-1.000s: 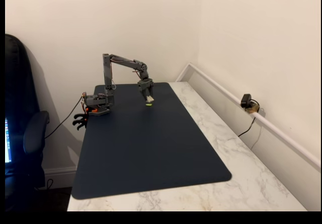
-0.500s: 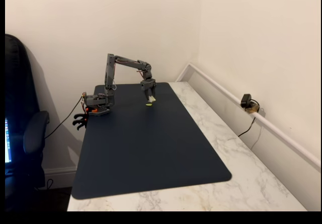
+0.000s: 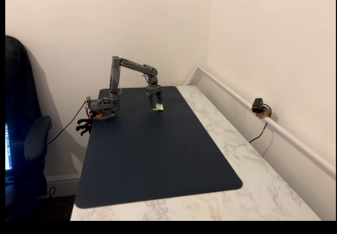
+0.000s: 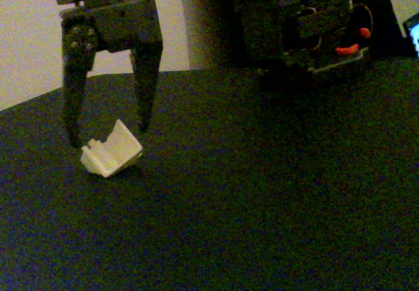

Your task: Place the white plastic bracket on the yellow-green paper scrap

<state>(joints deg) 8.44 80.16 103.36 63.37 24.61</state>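
Your pincer hangs released, tips spread just above the white plastic bracket, which sits on the dark mat below and between them. From the far fixed view, the bracket lies near the mat's back edge on the counter. Paper scrap not discernible.

We see an off-white bracket on a dark navy mat, under a dark grey end effector; the surface beneath is white marble with grey veins.
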